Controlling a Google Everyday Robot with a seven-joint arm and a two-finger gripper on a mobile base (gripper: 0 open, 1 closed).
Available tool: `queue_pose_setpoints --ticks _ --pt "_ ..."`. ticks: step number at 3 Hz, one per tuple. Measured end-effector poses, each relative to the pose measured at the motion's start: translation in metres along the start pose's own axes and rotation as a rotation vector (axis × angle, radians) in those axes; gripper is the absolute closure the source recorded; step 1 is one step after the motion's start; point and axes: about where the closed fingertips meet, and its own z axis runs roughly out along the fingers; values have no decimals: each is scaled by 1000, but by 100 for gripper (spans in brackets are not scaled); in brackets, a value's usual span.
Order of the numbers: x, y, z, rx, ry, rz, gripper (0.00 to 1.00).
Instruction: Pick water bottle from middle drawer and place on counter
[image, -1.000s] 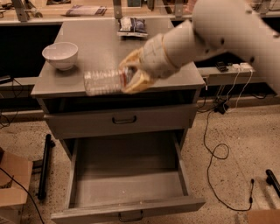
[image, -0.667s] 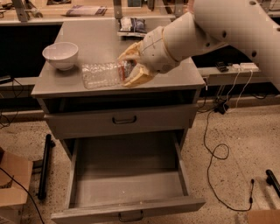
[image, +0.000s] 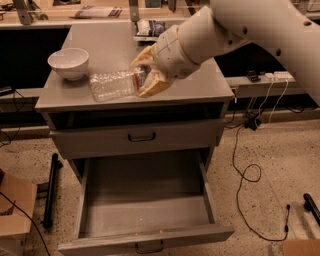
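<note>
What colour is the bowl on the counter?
White bowl, camera view; tool grips the water bottle beside it.

The tan, matt pincer (image: 141, 74), over the front of the brushed grey metal worktop (image: 105, 45), clasps the clear, ribbed plastic water bottle (image: 111, 85). Farther left of the pincer sits a smooth, glossy white bowl (image: 68, 62). Below the pincer, the top drawer (image: 145, 200) is dull grey metal.

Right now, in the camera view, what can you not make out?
- Cap end of the water bottle: camera view, covered by the hand gripping it over the counter.
- Whether the bottle touches the counter: camera view, angle hides it.
- Print on the dark packet: too small.
</note>
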Motion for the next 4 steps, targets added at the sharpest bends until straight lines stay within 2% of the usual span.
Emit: queue_pose_setpoints --ticks 1,2,3,4 --pt "14 -28 14 -13 62 -25 100" --pt "34 -55 31 -17 104 -26 100" --pt "59 -72 46 -22 134 -1 100" --pt "89 -83 64 -24 138 40 100"
